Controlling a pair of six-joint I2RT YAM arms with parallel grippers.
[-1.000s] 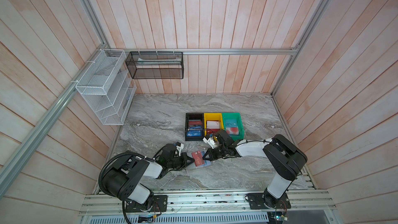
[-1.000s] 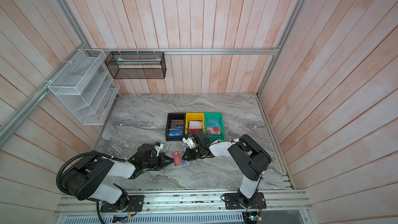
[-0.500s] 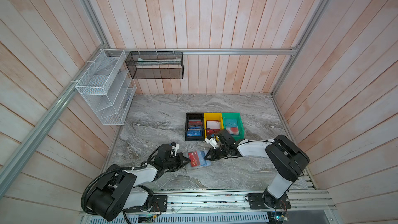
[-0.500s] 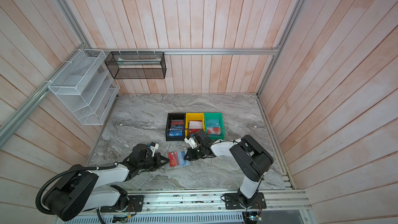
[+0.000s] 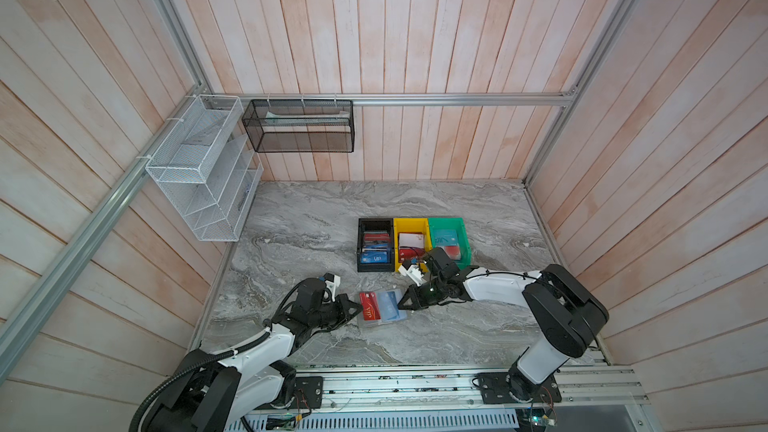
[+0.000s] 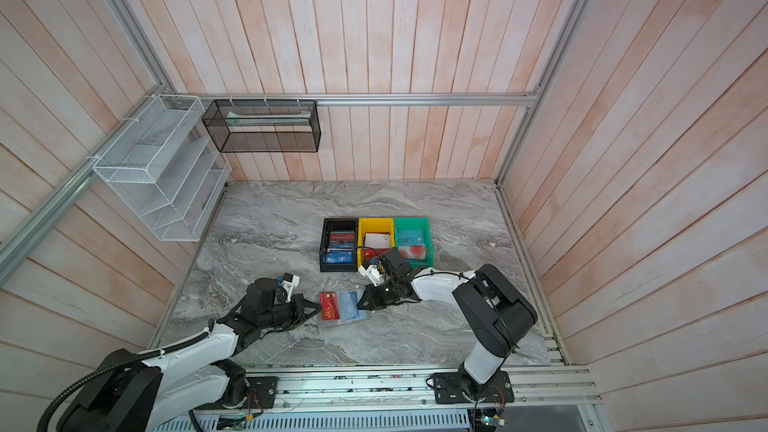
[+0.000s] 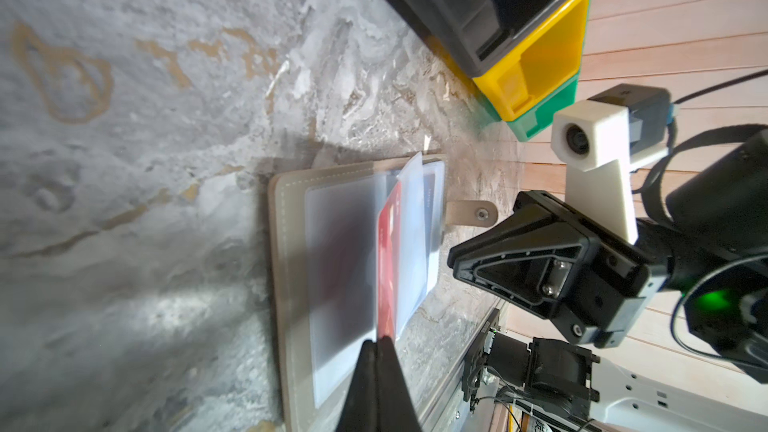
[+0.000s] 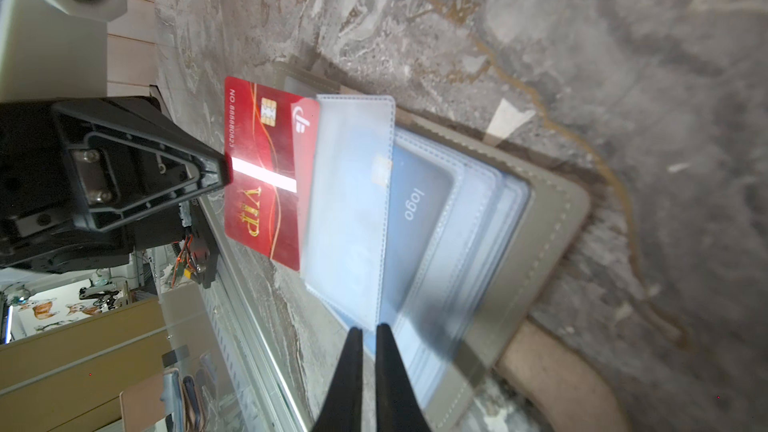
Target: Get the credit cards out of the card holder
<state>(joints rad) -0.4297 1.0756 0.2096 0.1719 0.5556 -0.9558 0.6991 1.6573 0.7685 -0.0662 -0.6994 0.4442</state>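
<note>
Red card (image 8: 270,209) is mostly out of its clear sleeve (image 8: 353,201) in the open card holder (image 8: 552,222), lying near the counter's (image 5: 324,222) front edge, mid-width; blue card (image 8: 419,201) still pocketed, so most work's left. Left claw (image 7: 379,342) is pinched tight on the red card's edge; right claw (image 8: 368,332) is barely cracked, tips at the sleeve, gripping nothing afaict.
</note>
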